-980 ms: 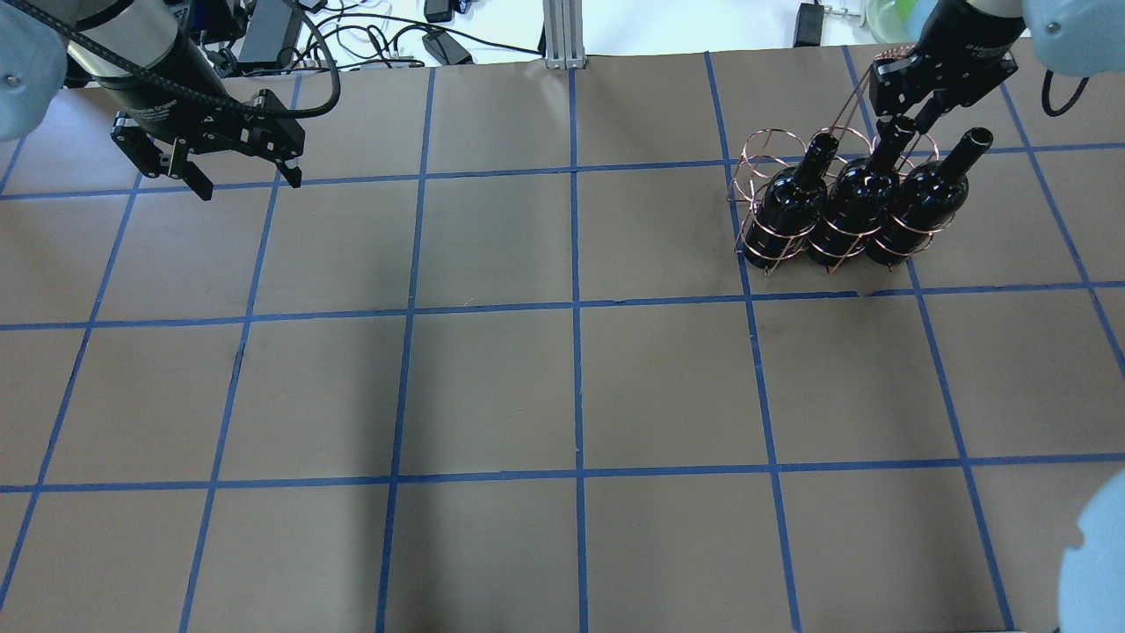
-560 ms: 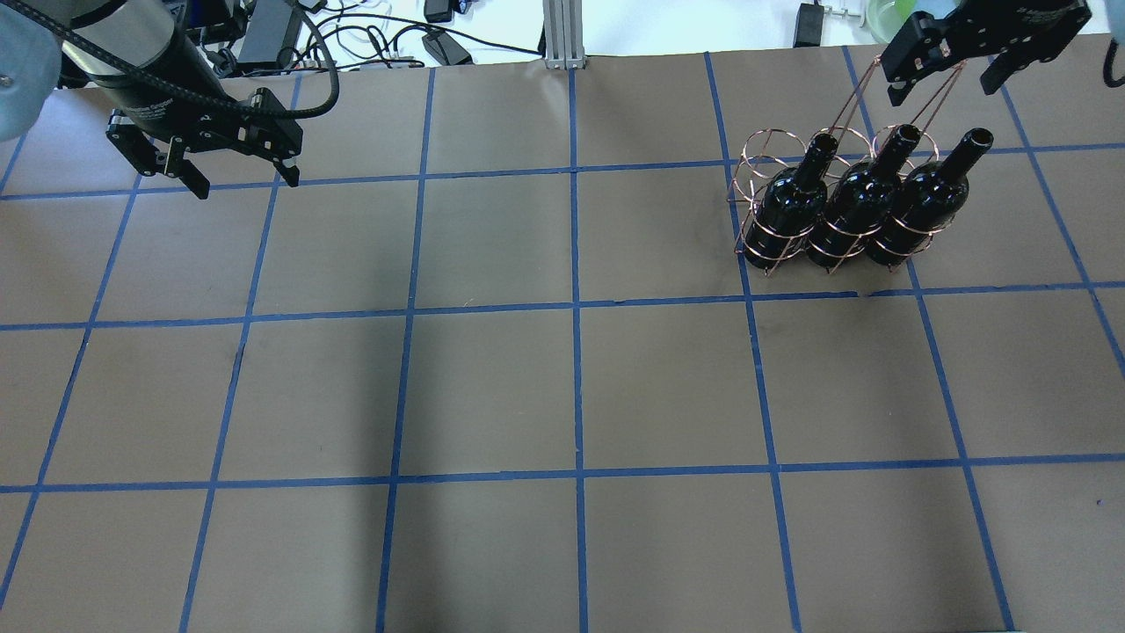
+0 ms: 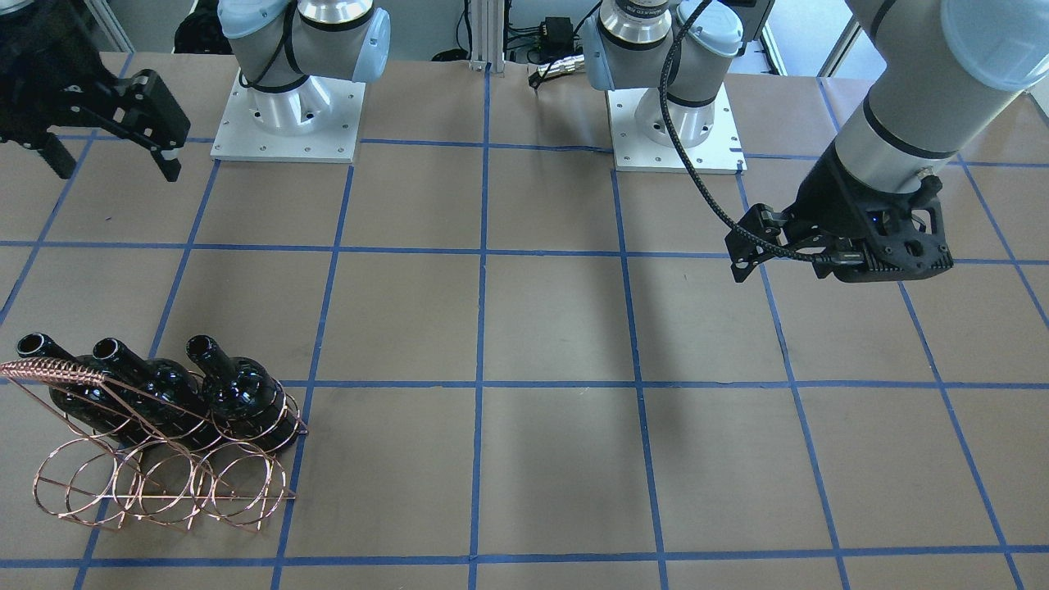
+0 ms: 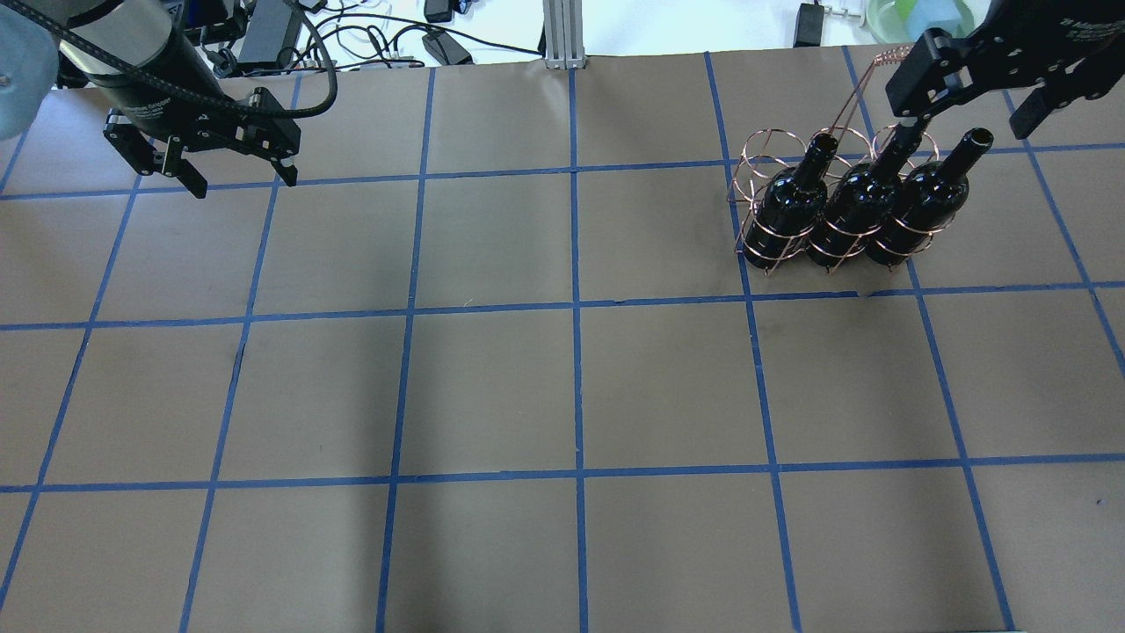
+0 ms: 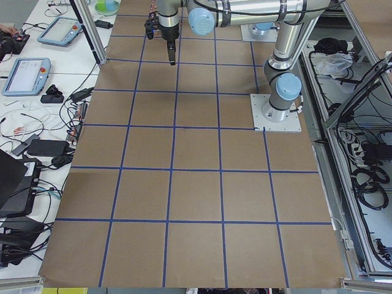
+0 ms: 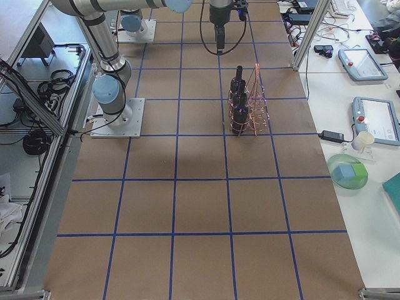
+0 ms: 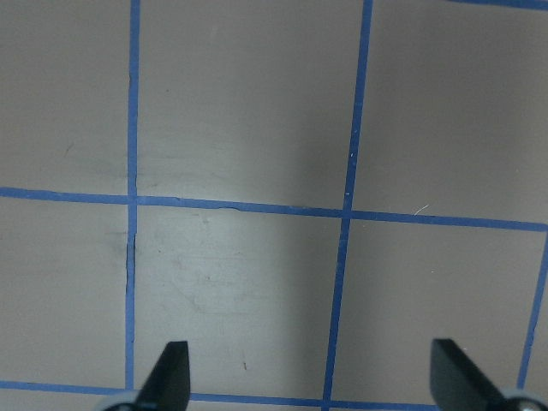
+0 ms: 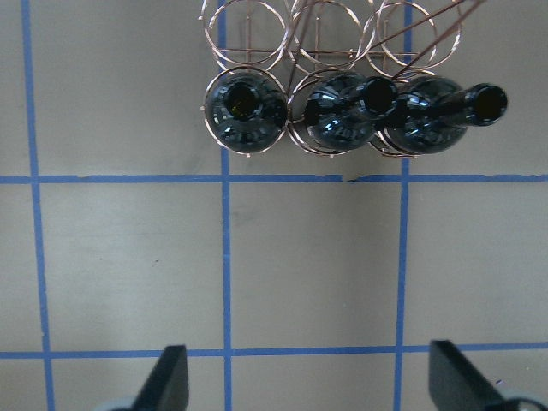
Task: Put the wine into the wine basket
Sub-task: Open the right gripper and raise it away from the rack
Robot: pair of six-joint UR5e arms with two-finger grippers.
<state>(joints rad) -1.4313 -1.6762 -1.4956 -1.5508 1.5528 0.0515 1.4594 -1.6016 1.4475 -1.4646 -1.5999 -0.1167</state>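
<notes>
Wine bottles, three, glossy black, stand upright side by side in the basket, one to a ring, filling the row of rings on the robot's side. Second row of rings lies on the operators' side. Basket's braided handle rises above the bottle necks. Basket sits on the table towards the far right part of the blue-tape grid, as seen from behind the robot. Right gripper hangs raised, apart from the bottles and handle; jaws spread wide, nothing between them. Its wrist view looks down on the three open bottle mouths. Left gripper hovers over bare table at the far left, well apart from the basket; jaws likewise wide, holding nothing.
</notes>
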